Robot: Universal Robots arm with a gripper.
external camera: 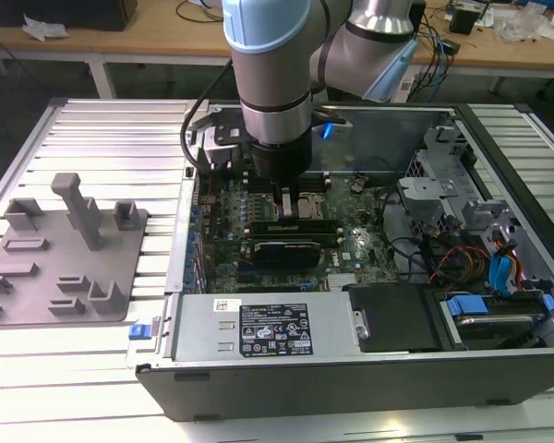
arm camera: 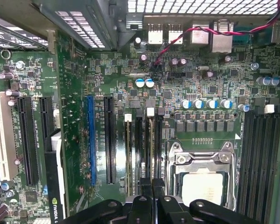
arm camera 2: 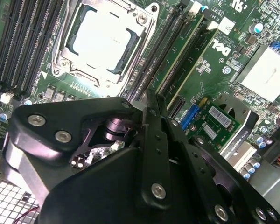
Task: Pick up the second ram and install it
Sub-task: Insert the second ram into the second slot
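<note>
second ram (external camera: 294,224): long narrow stick, dark along its side with a green edge. In the exterior view it stands on edge in the memory-slot row on the motherboard (external camera: 351,245).
ram vs pincer: the stick lies directly under the pincer (external camera: 289,197) and runs in line with it, with both ends sticking out past the fingertips. Fingertips are at or just above its top edge; contact cannot be told.
pincer state: clenched. In both wrist views the two black fingers (arm camera: 146,189) meet with only a thin seam between them. Whether the stick's edge is nipped in that seam cannot be told.
pincer position: in the first wrist view the pincer (arm camera: 152,184) is lined up along the black memory slots (arm camera: 141,149), with the white end clips (arm camera: 150,112) at their far end. In the second wrist view the pincer (arm camera 2: 151,100) points along the same slots (arm camera 2: 165,51).
processor (arm camera: 203,186): square and silver, in its metal-framed socket just beside these slots. It is bare in the second wrist view (arm camera 2: 105,39).
graphics card (external camera: 286,251): black, near the ram on the side toward the power supply (external camera: 258,328).
computer case (external camera: 351,388): lies open on its side on the slatted desk (external camera: 102,138).
grey fixture tray (external camera: 65,258): on the desk at the exterior view's left, close beside the case.
</note>
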